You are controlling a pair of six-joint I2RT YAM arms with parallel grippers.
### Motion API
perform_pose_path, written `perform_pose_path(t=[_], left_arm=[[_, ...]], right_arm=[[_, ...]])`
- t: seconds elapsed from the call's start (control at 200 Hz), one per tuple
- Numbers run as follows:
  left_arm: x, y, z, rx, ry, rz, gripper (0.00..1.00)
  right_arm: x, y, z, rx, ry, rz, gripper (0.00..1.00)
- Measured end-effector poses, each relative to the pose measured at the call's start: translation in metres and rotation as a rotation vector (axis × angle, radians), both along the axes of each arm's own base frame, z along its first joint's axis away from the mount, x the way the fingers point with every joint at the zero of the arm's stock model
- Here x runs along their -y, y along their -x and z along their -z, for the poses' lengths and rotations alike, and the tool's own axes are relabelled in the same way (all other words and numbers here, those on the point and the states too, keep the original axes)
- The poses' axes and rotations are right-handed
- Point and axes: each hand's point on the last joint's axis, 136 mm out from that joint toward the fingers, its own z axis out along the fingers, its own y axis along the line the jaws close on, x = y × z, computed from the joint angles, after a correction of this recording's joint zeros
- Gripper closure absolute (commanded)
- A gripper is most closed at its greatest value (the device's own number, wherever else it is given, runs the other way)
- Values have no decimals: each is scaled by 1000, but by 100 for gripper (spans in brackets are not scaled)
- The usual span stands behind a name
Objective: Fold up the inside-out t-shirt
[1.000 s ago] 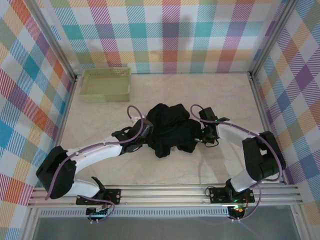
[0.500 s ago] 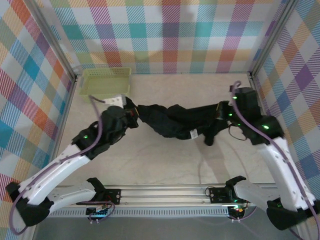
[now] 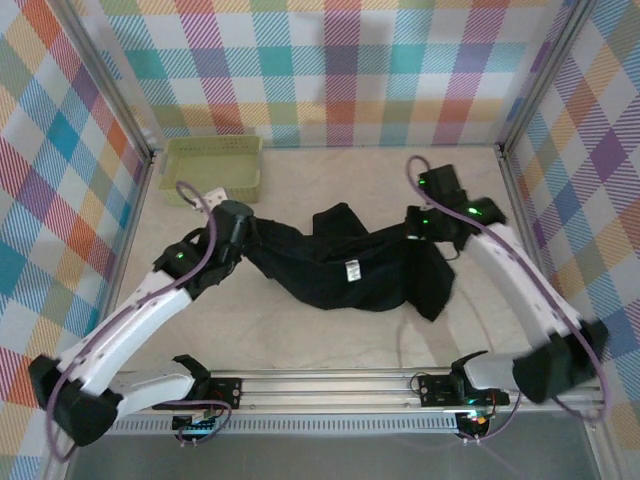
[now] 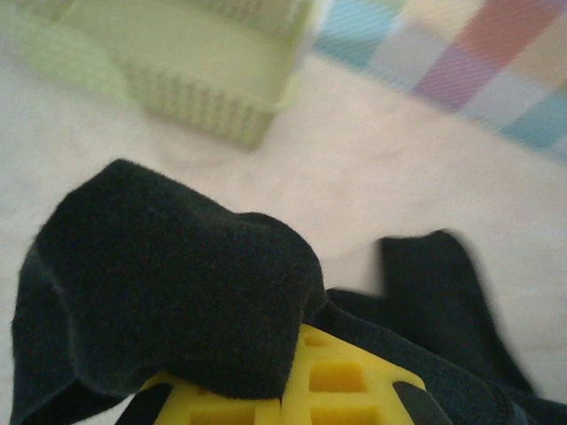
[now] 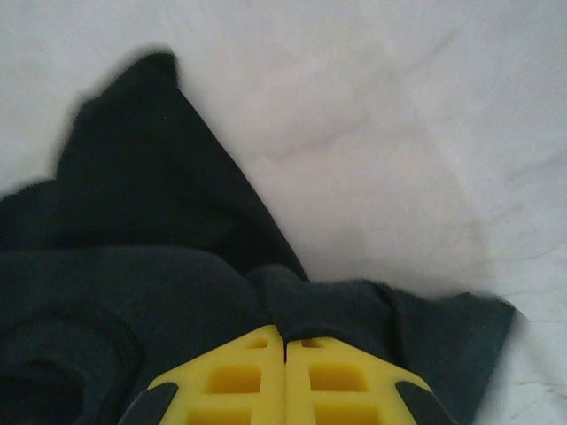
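The inside-out t-shirt (image 3: 340, 265) is black, with a small white tag (image 3: 352, 267), and hangs stretched between both grippers across the middle of the table. My left gripper (image 3: 248, 232) is shut on its left end, where black cloth (image 4: 168, 283) drapes over the yellow fingers (image 4: 341, 376). My right gripper (image 3: 415, 228) is shut on the right end; its yellow fingers (image 5: 235, 376) press together with dark cloth (image 5: 133, 292) bunched at the tips. A flap of shirt (image 3: 435, 285) trails down at the right.
A pale yellow-green lattice basket (image 3: 213, 168) stands at the back left corner, close behind the left gripper, and shows as the basket (image 4: 177, 66) in the left wrist view. Checked walls enclose the table. Bare tabletop (image 3: 330, 340) lies in front of the shirt.
Both arms rose from the table and swung apart, pulling the bunched shirt out into a wide band. Since half a second ago the shirt has dropped lower and spread, tag now facing up.
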Motion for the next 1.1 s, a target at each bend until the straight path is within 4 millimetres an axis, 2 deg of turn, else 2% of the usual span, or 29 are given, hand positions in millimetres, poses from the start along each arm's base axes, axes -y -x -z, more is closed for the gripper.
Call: perform_pose_path(t=[0.065, 0.13, 0.16, 0.225, 0.27, 0.405, 0.56, 0.71, 0.845, 0.915, 0.985, 1.1], left_arm=[[-9, 0, 39, -109, -25, -34, 100], [-17, 7, 71, -192, -34, -55, 100], [-19, 11, 81, -218, -33, -61, 100], [-23, 18, 95, -254, -27, -67, 100], [-24, 21, 101, -269, -15, -71, 100], [-27, 25, 111, -274, 25, -79, 100], [-26, 29, 122, -291, 39, -67, 100], [-24, 29, 128, -289, 48, -62, 100], [-24, 29, 130, -288, 54, -59, 100], [-23, 29, 130, -289, 59, -56, 100], [-22, 27, 129, -282, 68, -54, 100], [-18, 26, 126, -270, 87, -43, 100]], right_arm=[[-4, -6, 39, -95, 29, -2, 100], [-7, -9, 66, -149, 44, -1, 100], [-8, -10, 74, -164, 46, -2, 100], [-10, -11, 88, -187, 42, -4, 91], [-12, -11, 92, -190, 33, -6, 85], [-18, -13, 96, -176, -2, -12, 56], [-12, -8, 99, -175, -37, 0, 45], [0, -14, 98, -167, -100, 47, 41], [-1, -18, 101, -170, -138, 69, 44], [-3, -20, 109, -188, -148, 80, 51], [-4, -20, 118, -207, -155, 93, 61], [-2, -16, 125, -225, -149, 105, 87]])
